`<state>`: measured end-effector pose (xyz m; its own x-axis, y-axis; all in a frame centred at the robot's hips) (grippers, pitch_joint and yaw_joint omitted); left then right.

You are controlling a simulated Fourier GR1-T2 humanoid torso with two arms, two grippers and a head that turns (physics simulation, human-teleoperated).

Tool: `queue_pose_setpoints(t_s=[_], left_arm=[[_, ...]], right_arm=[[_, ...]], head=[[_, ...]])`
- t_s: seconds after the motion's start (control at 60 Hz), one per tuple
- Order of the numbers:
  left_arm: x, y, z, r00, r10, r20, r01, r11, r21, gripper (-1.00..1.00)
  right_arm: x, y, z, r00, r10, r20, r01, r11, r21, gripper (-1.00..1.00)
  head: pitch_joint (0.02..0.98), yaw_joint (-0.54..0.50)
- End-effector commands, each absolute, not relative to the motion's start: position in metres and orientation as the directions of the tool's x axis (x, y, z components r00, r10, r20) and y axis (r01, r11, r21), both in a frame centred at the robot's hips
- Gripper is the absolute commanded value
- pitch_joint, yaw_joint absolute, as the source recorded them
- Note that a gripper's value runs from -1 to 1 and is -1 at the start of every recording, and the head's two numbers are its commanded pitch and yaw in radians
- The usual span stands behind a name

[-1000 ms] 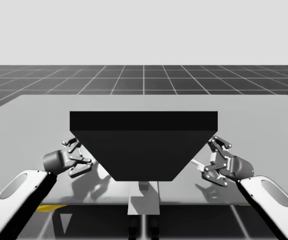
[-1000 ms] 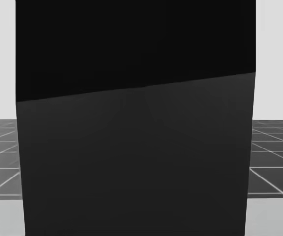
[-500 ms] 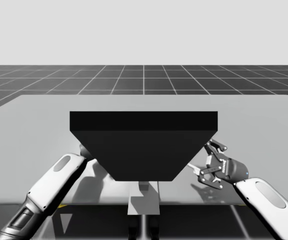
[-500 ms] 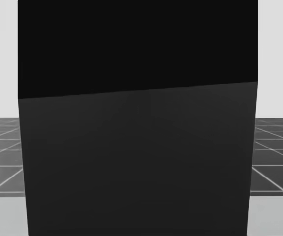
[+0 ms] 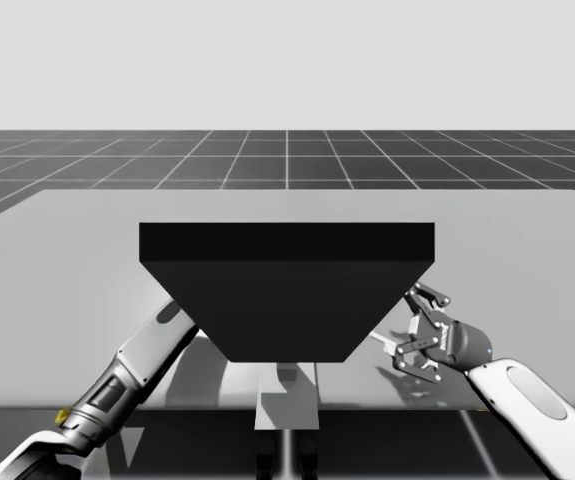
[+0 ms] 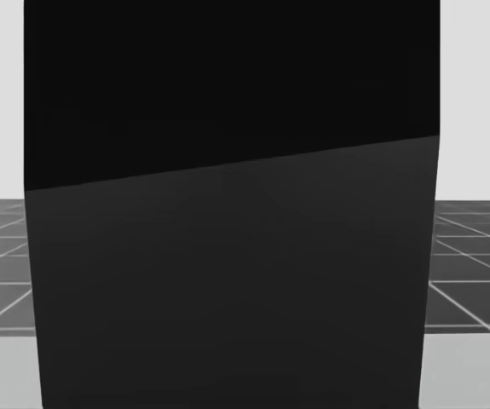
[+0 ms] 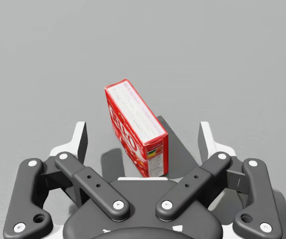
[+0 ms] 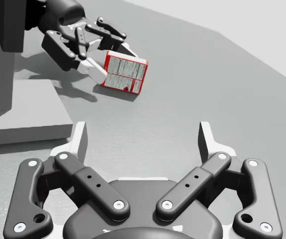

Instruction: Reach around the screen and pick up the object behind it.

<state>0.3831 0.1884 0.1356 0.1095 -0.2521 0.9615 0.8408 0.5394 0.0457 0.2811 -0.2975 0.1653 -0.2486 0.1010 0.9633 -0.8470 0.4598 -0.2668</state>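
A red box with a white printed face [image 7: 135,127] stands tilted on the grey table [image 7: 222,59], between the wide-apart fingers of my left gripper [image 7: 143,140], neither finger touching it. In the right wrist view the same red box [image 8: 125,73] sits between the spread fingers of my left gripper [image 8: 114,60], beyond the screen's edge. The black screen [image 5: 287,290] hides the box and my left gripper in the high view, where my left arm [image 5: 142,365] runs in behind it. My right gripper [image 5: 414,338] hovers open and holding nothing beside the screen's right edge.
The black screen [image 6: 227,256] blocks the head view. A low grey slab [image 8: 23,119] lies at the screen's foot, ahead of and beside my right gripper [image 8: 143,137]. The grey table [image 5: 517,240] stretches wide to both sides and behind the screen.
My left arm has stretched forward and its gripper has gone behind the screen. My right gripper has drifted slightly down and toward me. My head has turned a little.
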Motion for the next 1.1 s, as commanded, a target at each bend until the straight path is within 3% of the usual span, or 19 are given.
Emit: queue_pose_setpoints(t_s=[0.017,0.1,0.133,0.15,0.167,0.183,0.2,0.233,0.5,0.867,1.1], left_arm=[[0.388,0.183,0.127,0.108,-0.264,0.958,0.839,0.541,0.054,-1.0],[0.389,0.182,0.126,0.107,-0.271,0.957,0.838,0.542,0.06,-1.0],[0.389,0.182,0.125,0.107,-0.271,0.957,0.837,0.544,0.06,-0.82],[0.389,0.182,0.124,0.111,-0.27,0.957,0.834,0.548,0.058,-0.52],[0.389,0.182,0.124,0.111,-0.27,0.957,0.833,0.551,0.058,-0.38],[0.389,0.183,0.124,0.11,-0.27,0.957,0.832,0.552,0.06,0.02],[0.389,0.183,0.123,0.111,-0.271,0.956,0.832,0.552,0.059,0.73],[0.39,0.184,0.123,0.113,-0.27,0.956,0.832,0.552,0.057,0.89],[0.387,0.212,0.133,0.1,-0.268,0.958,0.804,0.589,0.08,1.0],[0.363,0.303,0.147,0.1,-0.278,0.955,0.696,0.706,0.133,1.0],[0.346,0.346,0.183,0.039,-0.273,0.961,0.621,0.761,0.191,1.0]], right_arm=[[0.278,-0.297,0.168,-0.296,0.024,0.9548,-0.848,0.454,-0.274,-1.0],[0.278,-0.296,0.167,-0.3,0.027,0.9537,-0.847,0.452,-0.279,-1.0],[0.278,-0.296,0.167,-0.3,0.028,0.9534,-0.847,0.451,-0.28,-1.0],[0.277,-0.296,0.167,-0.302,0.032,0.9528,-0.847,0.451,-0.283,-1.0],[0.277,-0.296,0.167,-0.302,0.032,0.9527,-0.847,0.45,-0.284,-1.0],[0.277,-0.296,0.167,-0.302,0.033,0.9527,-0.847,0.45,-0.284,-1.0],[0.277,-0.296,0.166,-0.302,0.033,0.9528,-0.847,0.45,-0.284,-1.0],[0.277,-0.296,0.166,-0.302,0.033,0.9527,-0.847,0.449,-0.284,-1.0],[0.276,-0.298,0.166,-0.304,0.035,0.9519,-0.843,0.455,-0.286,-1.0],[0.277,-0.298,0.164,-0.305,0.042,0.9514,-0.84,0.458,-0.289,-1.0],[0.278,-0.297,0.162,-0.309,0.041,0.9501,-0.837,0.463,-0.292,-1.0]], head=[[0.158,-0.02],[0.158,-0.02],[0.157,-0.02],[0.156,-0.02],[0.157,-0.02],[0.157,-0.02],[0.157,-0.02],[0.156,-0.02],[0.155,-0.03],[0.148,-0.03],[0.146,-0.02]])
